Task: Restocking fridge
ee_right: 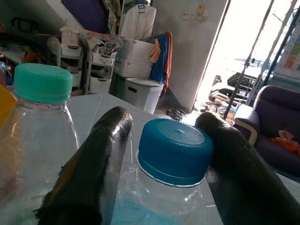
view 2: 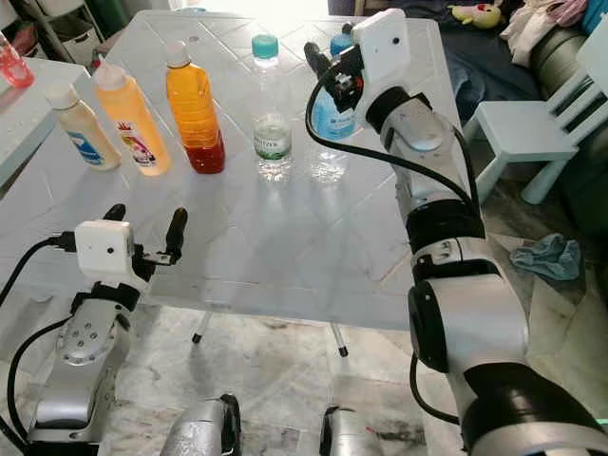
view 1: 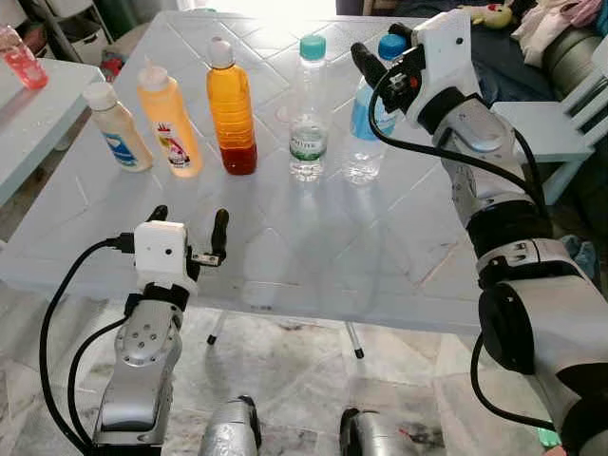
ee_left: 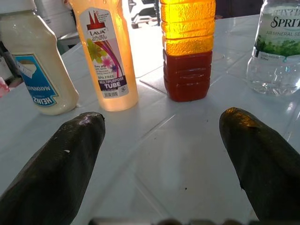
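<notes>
Five bottles stand in a row on the pale blue table (view 1: 285, 256): a white mayonnaise bottle (view 1: 116, 133), a yellow-orange tube bottle (view 1: 171, 119), an amber bottle (view 1: 231, 109), a clear green-capped water bottle (view 1: 307, 109) and a clear blue-capped water bottle (view 1: 363, 123). My right gripper (view 1: 380, 47) is at the top of the blue-capped bottle. In the right wrist view its open fingers straddle the blue cap (ee_right: 174, 150), one finger touching it. My left gripper (view 1: 190, 220) hovers open over the table's front edge, facing the tube and amber bottles, with nothing between its fingers.
A small pale blue chair (view 1: 560, 123) stands right of the table, beside a sofa with clutter. A second table at the left carries a pink bottle (view 1: 21, 57). A blue cloth (view 2: 551, 256) lies on the floor at the right.
</notes>
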### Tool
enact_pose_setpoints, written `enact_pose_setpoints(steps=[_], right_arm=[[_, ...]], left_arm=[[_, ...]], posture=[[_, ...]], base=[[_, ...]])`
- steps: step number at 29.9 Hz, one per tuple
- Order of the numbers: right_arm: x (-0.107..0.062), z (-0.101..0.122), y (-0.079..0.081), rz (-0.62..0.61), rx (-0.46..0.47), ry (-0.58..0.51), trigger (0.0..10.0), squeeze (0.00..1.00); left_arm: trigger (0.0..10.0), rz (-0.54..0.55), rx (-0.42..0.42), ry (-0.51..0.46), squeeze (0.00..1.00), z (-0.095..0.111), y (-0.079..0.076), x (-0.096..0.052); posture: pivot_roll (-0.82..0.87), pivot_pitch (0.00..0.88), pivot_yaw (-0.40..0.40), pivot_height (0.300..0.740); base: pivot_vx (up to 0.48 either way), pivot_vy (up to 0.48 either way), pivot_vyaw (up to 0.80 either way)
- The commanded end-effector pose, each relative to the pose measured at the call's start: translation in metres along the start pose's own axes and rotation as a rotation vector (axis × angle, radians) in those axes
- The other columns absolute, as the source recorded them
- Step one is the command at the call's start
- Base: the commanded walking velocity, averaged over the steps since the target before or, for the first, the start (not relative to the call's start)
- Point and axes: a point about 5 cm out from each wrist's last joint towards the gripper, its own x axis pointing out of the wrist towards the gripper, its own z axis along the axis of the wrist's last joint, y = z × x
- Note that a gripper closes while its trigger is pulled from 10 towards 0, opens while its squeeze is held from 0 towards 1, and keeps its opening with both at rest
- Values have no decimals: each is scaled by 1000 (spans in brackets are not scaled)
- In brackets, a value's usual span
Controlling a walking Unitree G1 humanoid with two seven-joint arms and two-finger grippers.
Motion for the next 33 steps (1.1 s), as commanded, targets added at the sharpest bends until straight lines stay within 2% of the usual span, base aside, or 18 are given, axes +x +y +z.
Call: enact_pose_setpoints(steps=[1,8,18,24,25,26,29,33], right_arm=[[2,1,0,12,6,-6,0,0],[0,-7,0,-10,52,39,0,0],[-13,-15,1,-91,11,79,0,0],[-29,-7,29,-88,5,-13,0,0],[-39,-10,43,-91,6,-39,0,0],[-39,-10,43,-91,6,-39,0,0],[-68,-19,73,-123,44,-64,0,0],[-72,-23,81,-170,1,-60,39,0]], left_arm=[[10000,-4,7,8,0,-1,0,-1],[10000,-8,7,15,0,-3,-1,0],[10000,-6,2,73,0,-12,-8,-1],[10000,8,0,76,0,-11,-6,-4],[10000,17,3,79,0,-11,-4,-6],[10000,17,3,79,0,-11,-4,-6],[10000,18,-1,93,0,-16,-8,-8],[10000,11,-11,88,0,-15,-12,3]], posture=[[109,166,44,740],[109,157,41,740],[94,141,39,740],[107,141,25,740],[110,142,27,740],[110,142,27,740],[121,131,10,740],[81,133,-17,740]], base=[[0,0,0],[0,0,0],[0,0,0],[0,0,0],[0,0,0],[0,0,0],[0,0,0],[0,0,0]])
